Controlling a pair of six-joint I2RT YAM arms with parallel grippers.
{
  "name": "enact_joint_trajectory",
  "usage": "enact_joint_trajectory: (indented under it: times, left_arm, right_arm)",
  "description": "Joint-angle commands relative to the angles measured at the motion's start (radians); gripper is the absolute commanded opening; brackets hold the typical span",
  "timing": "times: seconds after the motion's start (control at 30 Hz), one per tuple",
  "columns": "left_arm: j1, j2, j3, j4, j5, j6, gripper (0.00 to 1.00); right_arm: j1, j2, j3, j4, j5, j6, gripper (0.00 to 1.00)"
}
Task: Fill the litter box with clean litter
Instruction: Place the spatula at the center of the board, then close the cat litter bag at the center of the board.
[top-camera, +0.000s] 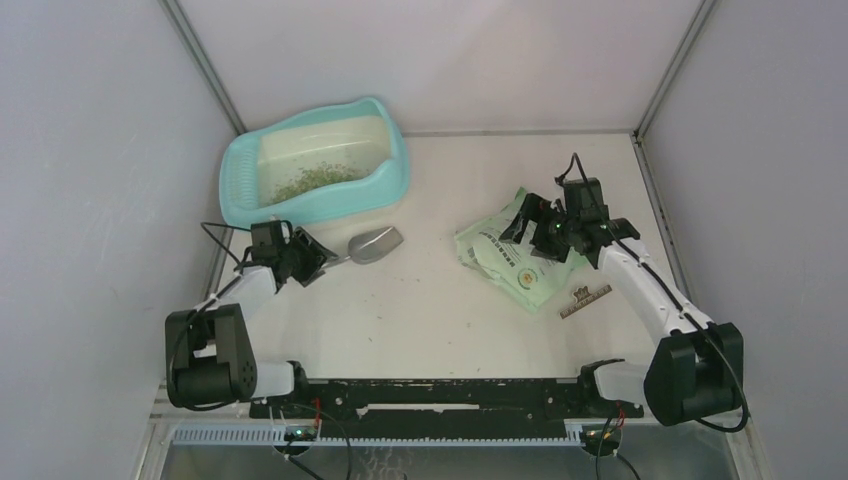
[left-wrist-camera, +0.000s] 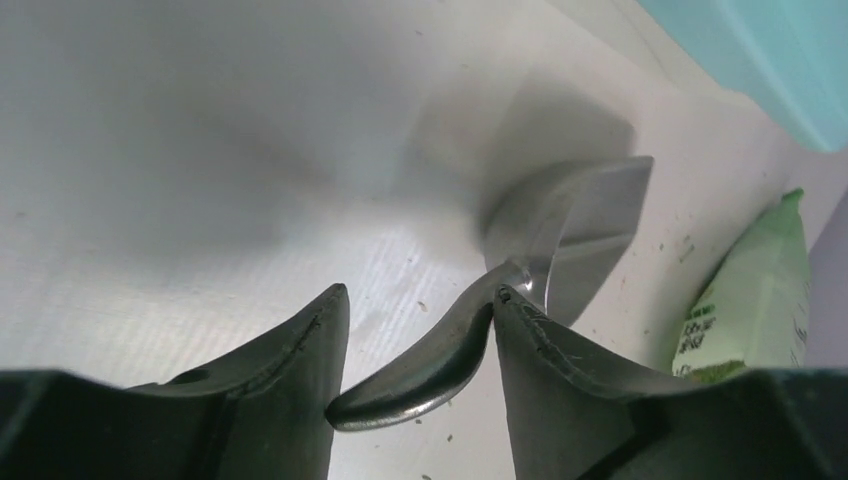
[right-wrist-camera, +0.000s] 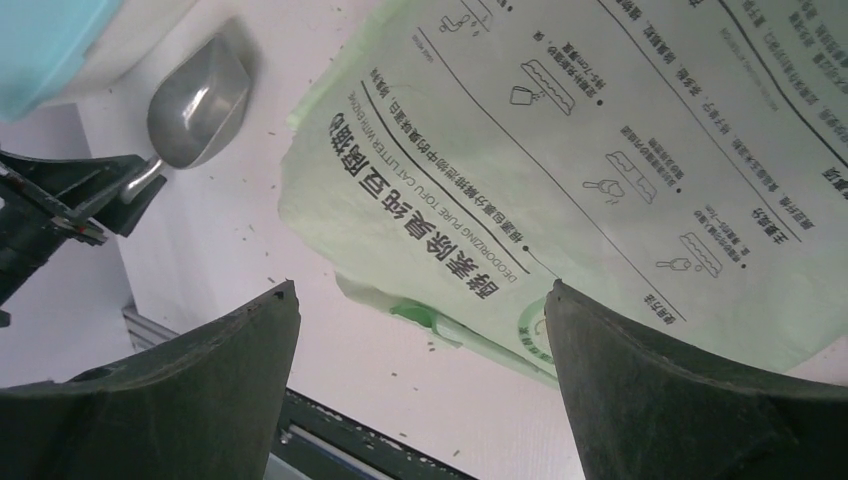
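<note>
At the far left of the surface we find the litter box (top-camera: 392, 178), a little litter (top-camera: 315, 180) inside, just beyond the left hand (left-wrist-camera: 418, 300), its jaws parted, unclamped, round the handle of the metal scoop (top-camera: 377, 243); the right hand (right-wrist-camera: 420, 290), spread wide, hovers over the litter bag (top-camera: 515, 255), farther off.

- Left arm (top-camera: 240, 292): upper links folded close over the base. The forearm runs forward and inward, with the wrist low behind the jaws.
- Left jaws: parted partway, with the tips angled down close to the table (top-camera: 440, 310). Both dark fingers (left-wrist-camera: 270, 400) show in the wrist view.
- Right arm (top-camera: 645, 280): the forearm stretches forward and inward from its base, with the wrist raised behind the jaws.
- Right jaws: spread wide and held off the table, pointing inward and down, with the fingers (right-wrist-camera: 200, 385) well apart.
</note>
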Motion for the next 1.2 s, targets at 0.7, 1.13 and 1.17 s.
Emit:
enact_joint_trajectory:
  times: [0.7, 1.13, 1.17]
  left_arm:
    - [-0.004, -0.402, -0.002, -0.081, 0.034, -0.024, 1.00]
    - [-0.164, -0.529, -0.002, -0.165, 0.004, -0.001, 1.00]
    - [-0.167, -0.533, -0.005, -0.169, 0.005, 0.001, 1.00]
  right_arm:
    - [0.108, -0.367, -0.280, -0.033, 0.272, 0.211, 0.99]
    - [-0.105, -0.586, -0.645, 0.219, 0.109, 0.489, 0.99]
    - [-0.111, -0.595, -0.672, 0.262, 0.096, 0.513, 0.99]
